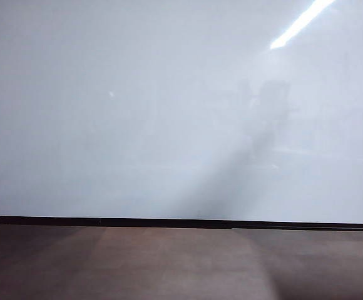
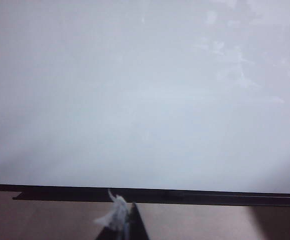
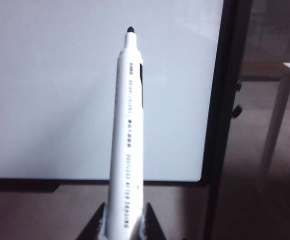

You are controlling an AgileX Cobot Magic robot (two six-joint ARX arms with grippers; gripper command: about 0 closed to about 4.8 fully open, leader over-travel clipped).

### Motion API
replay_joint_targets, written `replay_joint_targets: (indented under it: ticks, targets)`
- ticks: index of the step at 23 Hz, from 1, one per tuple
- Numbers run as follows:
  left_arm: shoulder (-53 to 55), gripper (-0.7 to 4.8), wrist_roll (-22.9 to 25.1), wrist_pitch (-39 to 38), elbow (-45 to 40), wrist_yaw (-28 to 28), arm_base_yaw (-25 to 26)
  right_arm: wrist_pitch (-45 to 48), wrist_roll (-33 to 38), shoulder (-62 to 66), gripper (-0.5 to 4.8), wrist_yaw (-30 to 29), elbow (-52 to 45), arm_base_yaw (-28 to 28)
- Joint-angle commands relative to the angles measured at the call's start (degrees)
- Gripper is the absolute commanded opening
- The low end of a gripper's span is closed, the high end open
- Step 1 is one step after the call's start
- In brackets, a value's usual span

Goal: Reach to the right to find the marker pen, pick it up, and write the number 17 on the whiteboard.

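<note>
A: What is counted across the three views?

B: One whiteboard (image 1: 169, 112) is seen, glossy white with a thin black frame. One marker pen (image 3: 127, 145) is seen, white with a dark tip and dark print down its barrel. One brown surface (image 1: 169, 262) is seen below the board's lower frame edge. One bright light streak (image 1: 301, 22) is reflected on the board, toward two o'clock in the exterior view.

A: How many grippers are shown?

B: Two, each only in its own wrist view. The right gripper (image 3: 121, 227) is clamped on the marker pen, whose lower barrel is pinched between the two dark fingers (image 3: 150, 225), with the tip pointed toward the board and clear of it. Of the left gripper (image 2: 122, 227) only a dark finger end is shown, with a scrap of white material (image 2: 114, 215) stuck to it; whether its jaws are apart or together cannot be told.

A: What is given by one view and withheld by another?

B: Neither arm nor pen is shown in the exterior view, only the board and the brown surface. The board's right frame edge, with a pale table leg (image 3: 275, 125) beyond it at three o'clock, is shown by the right wrist view. Faint smudges (image 2: 230, 55) on the board are shown by the left wrist view, toward one o'clock.
</note>
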Motion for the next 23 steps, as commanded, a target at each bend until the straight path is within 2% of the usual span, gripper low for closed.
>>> replay_joint_targets:
  ticks: [1,10,23]
  targets:
    - [0.04,-0.05,0.09,0.68,0.04,0.02,0.04,0.57,1.31,-2.80,-0.01,-1.51,-3.54,-1.14]
    - [0.04,-0.05,0.09,0.68,0.04,0.02,0.04,0.79,2.01,-4.90,-0.01,-1.42,-7.85,-1.33]
    - [0.04,-0.05,0.09,0.66,0.04,0.02,0.04,1.05,2.16,-4.81,-0.01,-1.40,-8.37,-1.25]
